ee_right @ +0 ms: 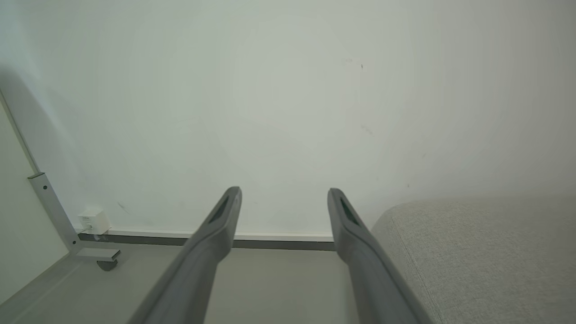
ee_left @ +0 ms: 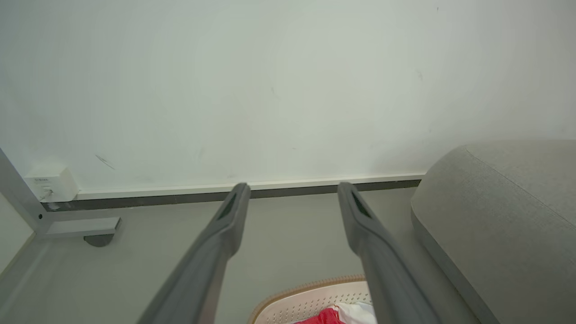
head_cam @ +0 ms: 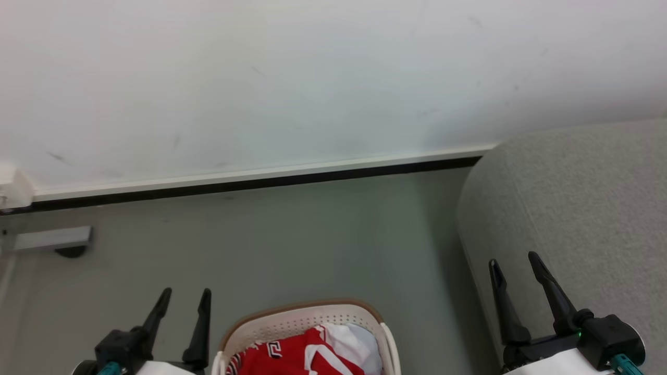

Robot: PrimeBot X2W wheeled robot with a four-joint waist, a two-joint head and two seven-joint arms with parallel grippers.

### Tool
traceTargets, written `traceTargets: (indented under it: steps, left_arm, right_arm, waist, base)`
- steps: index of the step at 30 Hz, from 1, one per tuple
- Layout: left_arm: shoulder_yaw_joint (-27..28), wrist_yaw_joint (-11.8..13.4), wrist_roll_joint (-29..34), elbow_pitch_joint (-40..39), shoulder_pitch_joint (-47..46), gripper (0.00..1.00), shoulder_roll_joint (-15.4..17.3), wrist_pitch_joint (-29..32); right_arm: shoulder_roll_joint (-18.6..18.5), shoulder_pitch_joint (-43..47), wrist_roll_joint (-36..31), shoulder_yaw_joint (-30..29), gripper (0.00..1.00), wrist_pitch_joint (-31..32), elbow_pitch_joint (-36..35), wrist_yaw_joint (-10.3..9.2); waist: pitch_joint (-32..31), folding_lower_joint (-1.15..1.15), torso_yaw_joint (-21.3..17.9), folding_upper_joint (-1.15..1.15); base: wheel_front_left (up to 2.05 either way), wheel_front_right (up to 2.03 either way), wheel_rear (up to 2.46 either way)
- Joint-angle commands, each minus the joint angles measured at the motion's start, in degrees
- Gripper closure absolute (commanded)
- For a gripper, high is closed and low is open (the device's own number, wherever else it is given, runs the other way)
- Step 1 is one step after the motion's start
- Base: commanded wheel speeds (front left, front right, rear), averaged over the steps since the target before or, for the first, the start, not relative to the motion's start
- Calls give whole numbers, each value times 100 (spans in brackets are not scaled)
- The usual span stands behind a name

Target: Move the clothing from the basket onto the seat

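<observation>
Head view, looking down on a grey floor (head_cam: 312,239). Nearest, at the bottom edge, the basket (head_cam: 292,322) is sitting on the floor between the two arms, its brown rim curving away from the camera. The clothing (head_cam: 292,358) is lying inside it: red fabric with white trim and a patch of black-and-white lettering, with a white cloth piece (head_cam: 357,338) bunching at its right side.

The left end effector (head_cam: 186,291) is hovering just left of the basket, its two dark fingers standing apart and gripping nothing. The right end effector (head_cam: 513,259) is hanging at the lower right, its fingers likewise spread and empty, and is showing in front of the rounded near edge of the seat (head_cam: 573,208). The light-grey woven seat is filling the right side, with a strip of floor lying between it and the basket.

Farther back, a dark baseboard (head_cam: 260,181) is running along the foot of a white wall (head_cam: 312,78). At the far left, a small white box (head_cam: 13,190) is sitting on the wall above a grey metal foot (head_cam: 52,238).

Each wrist view is showing its own fingers spread wide against the wall.
</observation>
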Motion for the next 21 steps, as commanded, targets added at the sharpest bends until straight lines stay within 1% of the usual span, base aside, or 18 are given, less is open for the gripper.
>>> traceTargets:
  steps: [1,4,7,11,19,21]
  left_arm:
    - [-48,10,-50,86,-75,0,69,-4]
    - [-196,10,-102,286,-195,0,240,-4]
    - [-475,10,-172,547,-323,0,454,-4]
    - [-855,10,-279,1112,-600,0,752,-5]
    - [-2147,10,-523,2407,-1388,0,1303,75]
    - [-2545,10,-492,2687,-1612,0,1425,121]
  right_arm:
    - [-24,-70,63,-4,0,4,-36,-12]
    - [-20,-127,198,21,0,4,-159,-12]
    - [-21,-167,310,26,0,4,-268,-12]
    - [-20,-269,410,6,0,4,-423,-12]
    - [-16,-419,542,30,0,4,-783,-12]
    - [-18,-469,567,31,0,4,-876,-12]
  waist:
    - [168,0,-196,0]
    - [367,0,-415,0]
    - [597,0,-611,0]
    - [906,0,-831,0]
    - [1600,0,-1182,0]
    - [1778,0,-1248,0]
  base:
    - [0,0,0]
    - [0,0,0]
    - [0,0,0]
    - [0,0,0]
    - [0,0,0]
    - [0,0,0]
